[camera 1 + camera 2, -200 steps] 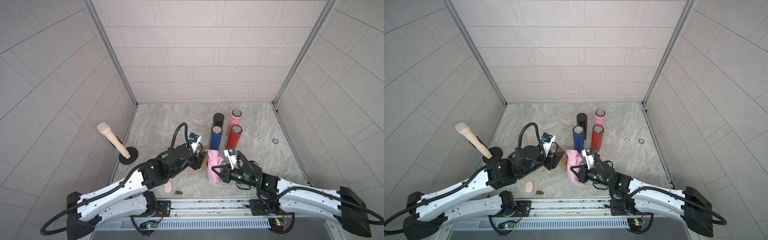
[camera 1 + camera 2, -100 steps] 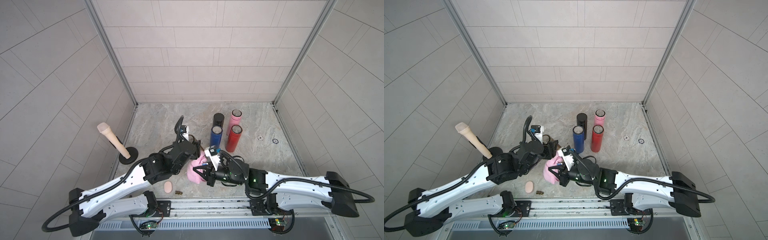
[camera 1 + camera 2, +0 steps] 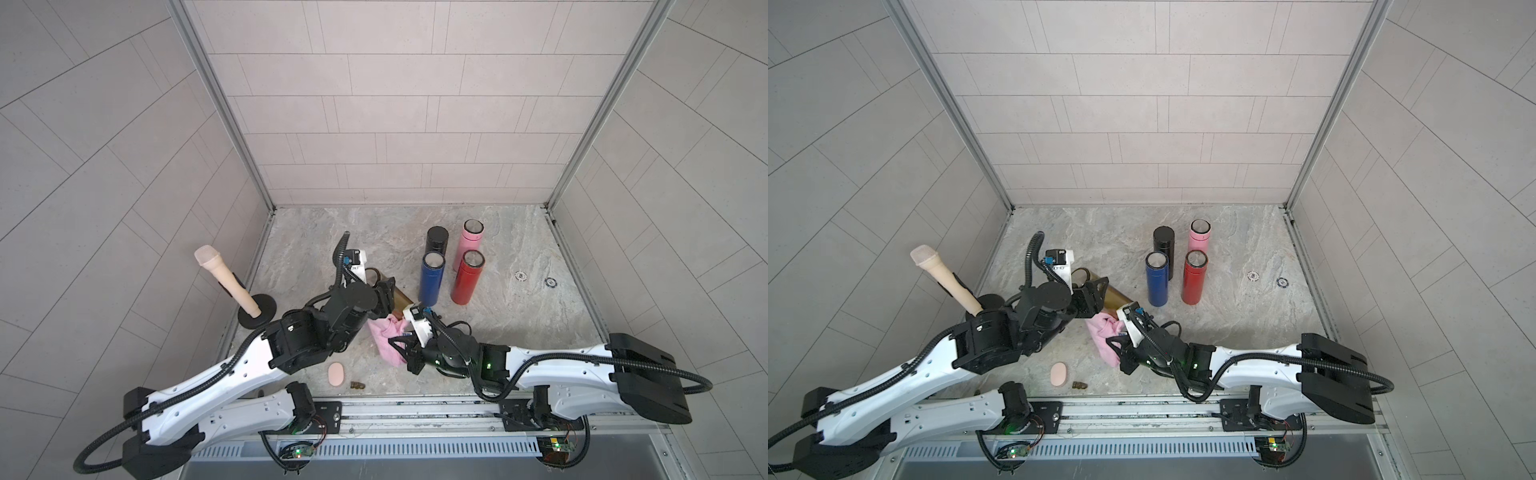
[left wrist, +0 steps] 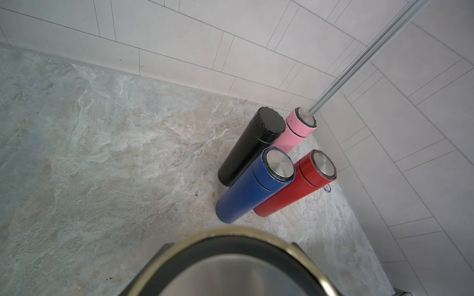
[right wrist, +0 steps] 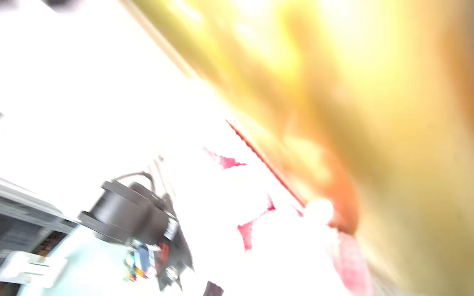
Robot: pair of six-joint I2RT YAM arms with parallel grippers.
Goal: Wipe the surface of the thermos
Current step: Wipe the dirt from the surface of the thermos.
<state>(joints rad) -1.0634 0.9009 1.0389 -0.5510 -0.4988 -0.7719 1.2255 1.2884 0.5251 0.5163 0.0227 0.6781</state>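
Gold thermos [image 3: 401, 297] sits tilted, clamped in the left gripper [image 3: 386, 293]; just beside its lower end, the right gripper [image 3: 398, 344] pinches a pink cloth [image 3: 383, 336].

Open at back left of grey marbled floor [image 3: 307, 237] and along its right side. Blocked at centre by close-set upright metal cylinders: black flask [image 3: 436, 245], pale pink flask [image 3: 468, 243], blue flask [image 3: 431, 284], red flask [image 3: 466, 284]. Hemmed in front by tilted gold thermos [image 3: 402, 297], crumpled pink cloth [image 3: 384, 338], left arm [image 3: 232, 370] and right arm [image 3: 540, 365]; at left by beige handle on black round base [image 3: 232, 282].
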